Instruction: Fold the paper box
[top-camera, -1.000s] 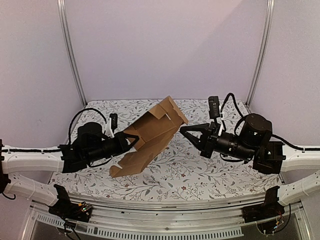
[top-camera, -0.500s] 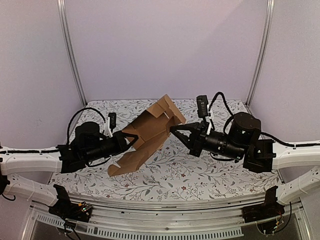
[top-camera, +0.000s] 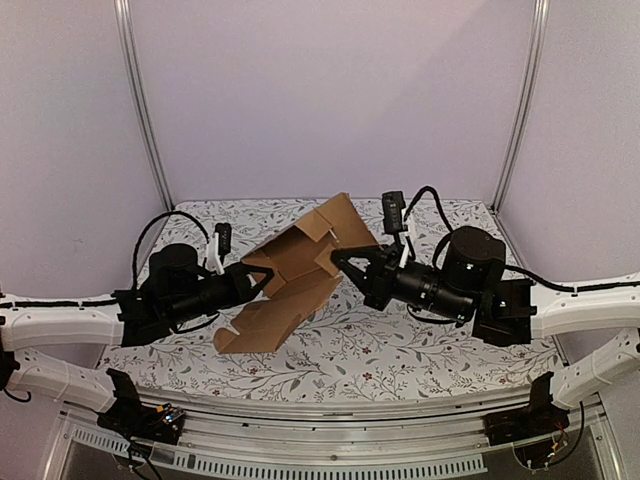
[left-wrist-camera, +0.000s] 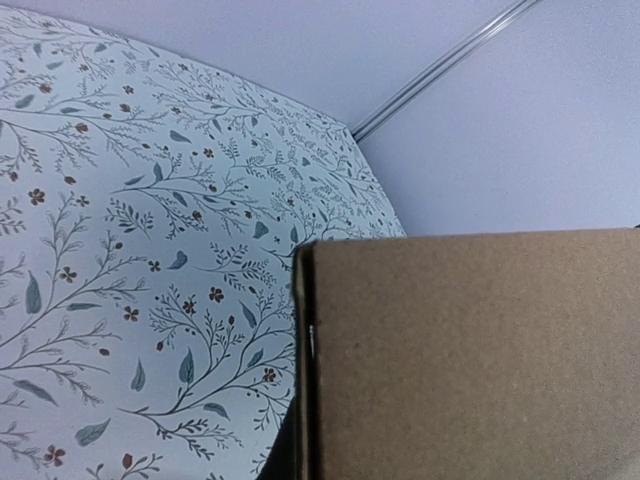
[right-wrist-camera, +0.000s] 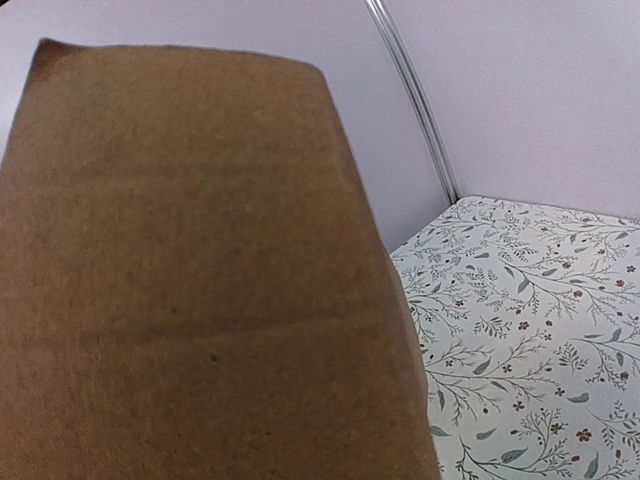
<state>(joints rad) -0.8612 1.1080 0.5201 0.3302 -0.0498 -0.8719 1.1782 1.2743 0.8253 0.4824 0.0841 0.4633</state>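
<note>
From above, the half-formed paper box (top-camera: 300, 280) tilted over the surface (top-camera: 400, 350), left gripper (top-camera: 262, 283) clamped on its wall, right gripper (top-camera: 338, 262) closed, its tip at an end flap. Left wrist showed a cardboard edge, right wrist a cardboard panel. Flap-folding seemed underway; next called for pushing it inward.

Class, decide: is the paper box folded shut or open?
Open: the paper box shows its hollow inside in the top view, its upper end not closed over.
</note>
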